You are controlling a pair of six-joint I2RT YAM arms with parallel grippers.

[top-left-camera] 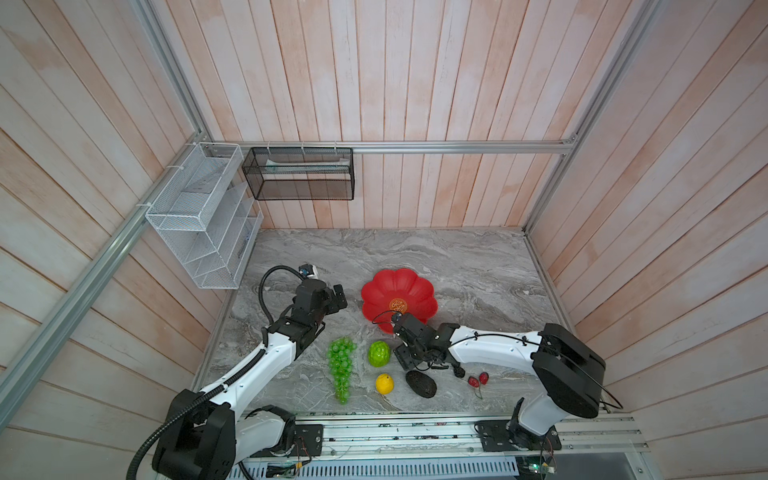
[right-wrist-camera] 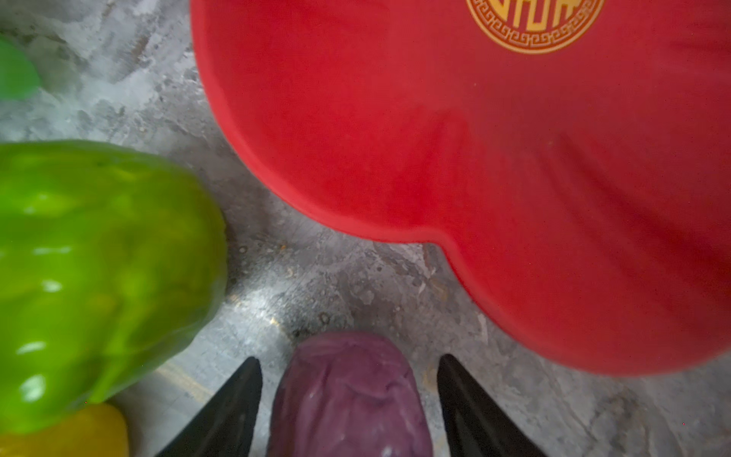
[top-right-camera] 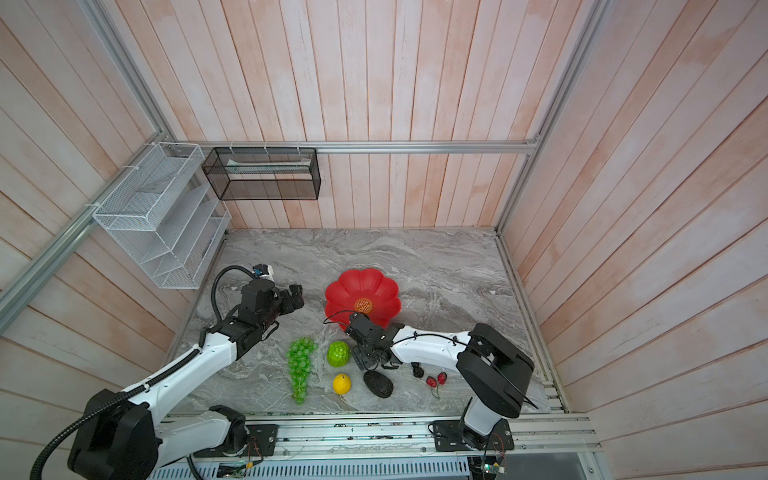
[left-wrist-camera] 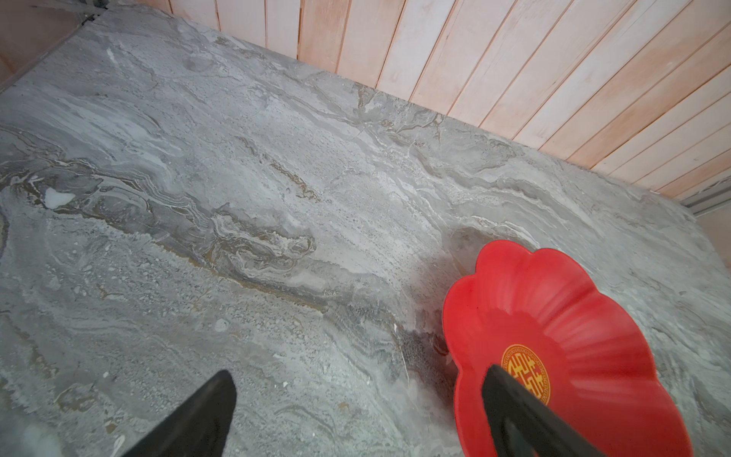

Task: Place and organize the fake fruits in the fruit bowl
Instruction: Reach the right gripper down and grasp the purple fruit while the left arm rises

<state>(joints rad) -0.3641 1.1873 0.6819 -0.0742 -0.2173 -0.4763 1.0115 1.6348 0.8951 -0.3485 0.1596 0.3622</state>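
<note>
Purple fruit (right-wrist-camera: pixel 348 399) is lying between the right gripper's (right-wrist-camera: pixel 350 358) spread jaws, touching neither, with the red fruit bowl (right-wrist-camera: pixel 395 158) sitting just beyond their tips and the bumpy green ball (right-wrist-camera: pixel 99 269) beside them, while the left gripper's (left-wrist-camera: pixel 358 371) jaws are hanging wide apart, empty.

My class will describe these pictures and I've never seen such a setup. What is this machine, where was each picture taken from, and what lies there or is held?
This is a robot with two arms, each ending in a two-fingered gripper. Two pictures look down from overhead; two come from cameras on the wrists. On the marble table lie an empty red fruit bowl, a grape bunch, a bumpy green ball, a lemon, an avocado and red berries. The left gripper is open, holding nothing. The right gripper is open, its fingers either side of a purple ball, not yet gripping.
</note>
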